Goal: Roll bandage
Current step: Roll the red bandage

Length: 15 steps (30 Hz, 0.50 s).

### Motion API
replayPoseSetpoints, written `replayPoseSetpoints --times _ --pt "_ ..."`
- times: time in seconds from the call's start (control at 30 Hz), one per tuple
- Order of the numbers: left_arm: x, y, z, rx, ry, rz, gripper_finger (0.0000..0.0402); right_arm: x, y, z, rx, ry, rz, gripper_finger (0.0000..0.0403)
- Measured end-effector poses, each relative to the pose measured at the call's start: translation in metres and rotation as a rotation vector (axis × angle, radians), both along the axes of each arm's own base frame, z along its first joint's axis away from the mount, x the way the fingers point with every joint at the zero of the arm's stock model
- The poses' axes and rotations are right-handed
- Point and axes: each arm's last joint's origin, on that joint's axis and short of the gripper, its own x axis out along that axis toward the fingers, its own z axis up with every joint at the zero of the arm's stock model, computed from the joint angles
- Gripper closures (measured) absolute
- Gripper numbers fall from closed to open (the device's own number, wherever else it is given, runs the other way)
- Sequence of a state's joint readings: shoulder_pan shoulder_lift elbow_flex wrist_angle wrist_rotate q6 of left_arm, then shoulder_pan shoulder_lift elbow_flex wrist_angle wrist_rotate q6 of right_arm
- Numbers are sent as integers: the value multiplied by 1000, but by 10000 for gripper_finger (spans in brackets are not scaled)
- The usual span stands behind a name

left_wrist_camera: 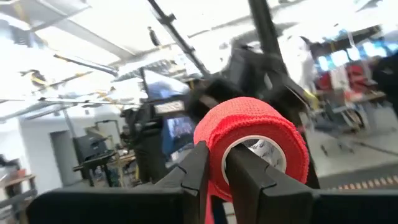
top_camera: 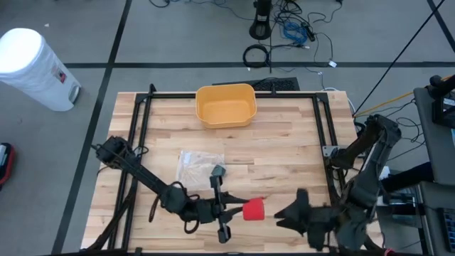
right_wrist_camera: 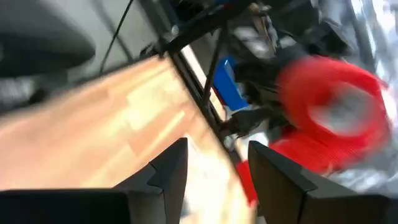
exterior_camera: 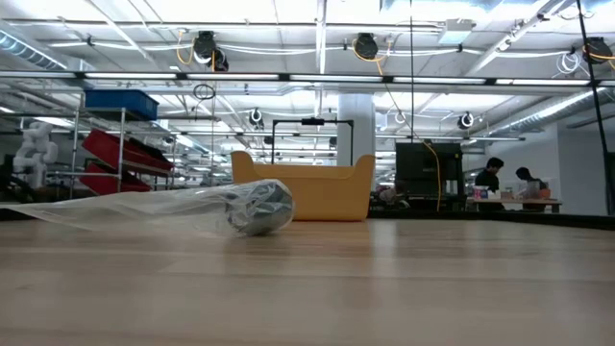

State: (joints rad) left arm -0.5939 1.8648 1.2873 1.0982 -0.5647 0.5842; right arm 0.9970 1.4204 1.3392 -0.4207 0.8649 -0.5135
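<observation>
A red bandage roll [top_camera: 254, 209] sits in my left gripper [top_camera: 231, 210], near the table's front edge at the middle. It also shows in the left wrist view [left_wrist_camera: 255, 134]. My right gripper [top_camera: 286, 212] is open and empty, just right of the roll and pointing toward it. In the right wrist view [right_wrist_camera: 214, 177] the roll [right_wrist_camera: 333, 115] shows blurred beyond the fingers, with more red bandage [right_wrist_camera: 305, 155] below it. A grey roll in a clear plastic bag [top_camera: 202, 167] lies on the table behind. Neither gripper shows in the low view. My left gripper holds the red roll by its wall at the end facing me [left_wrist_camera: 216, 167]. One finger [left_wrist_camera: 194, 177] is outside the roll and the other [left_wrist_camera: 249, 177] stands at the hollow core. The fingers come level from the table's left.
A yellow bin [top_camera: 226, 105] stands at the table's far middle, and shows in the low view [exterior_camera: 317, 187]. The bagged grey roll [exterior_camera: 258, 207] lies left of centre. A black frame [top_camera: 142, 121] runs along the table's sides.
</observation>
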Motion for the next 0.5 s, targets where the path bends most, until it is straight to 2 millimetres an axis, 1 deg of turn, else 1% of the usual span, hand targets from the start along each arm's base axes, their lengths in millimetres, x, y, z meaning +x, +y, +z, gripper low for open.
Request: replayPoseSetpoints --times 0.13,0.27,0.33,0.5 --pt "-6 -1 5 -65 -30 43 348 13 17 -22 -347 3 73 248" --pt "-11 -1 11 -171 -35 51 348 27 30 -41 -626 -27 -1 248" --pt "-14 -5 11 -243 -38 21 348 32 36 -49 -716 -29 -28 248" --pt "-18 -16 7 -406 -12 -90 348 40 50 -64 -832 -38 -13 248"
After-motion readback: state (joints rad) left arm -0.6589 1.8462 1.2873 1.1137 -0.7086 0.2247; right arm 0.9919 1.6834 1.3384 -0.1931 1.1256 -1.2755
